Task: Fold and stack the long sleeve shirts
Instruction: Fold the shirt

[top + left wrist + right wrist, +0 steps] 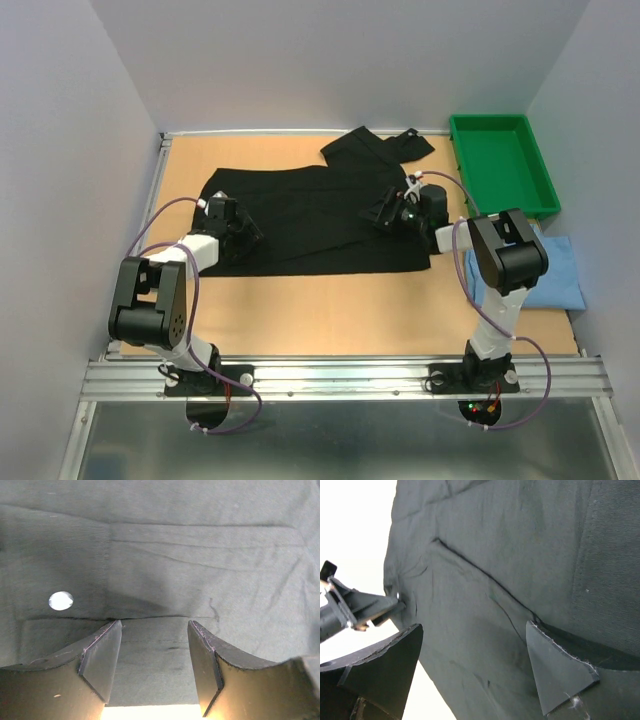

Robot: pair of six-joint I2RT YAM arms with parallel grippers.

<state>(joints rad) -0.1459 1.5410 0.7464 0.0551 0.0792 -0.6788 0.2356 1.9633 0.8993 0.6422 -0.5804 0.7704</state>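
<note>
The black long sleeve shirt (310,215) lies spread flat across the middle of the table, one sleeve running to the back right. My left gripper (237,228) hovers over its left edge, open, with only cloth (200,565) and a white button (61,600) below the fingers (102,655). My right gripper (392,213) is over the shirt's right part, open, nothing between its fingers (560,670); black cloth (485,570) fills its view. The light blue shirt (560,275) lies folded at the table's right edge, beside the right arm.
A green plastic tray (503,160) stands at the back right corner. Bare wood (330,315) runs along the front between shirt and arm bases. White walls close in the table on three sides. The left arm's gripper (355,610) shows in the right wrist view.
</note>
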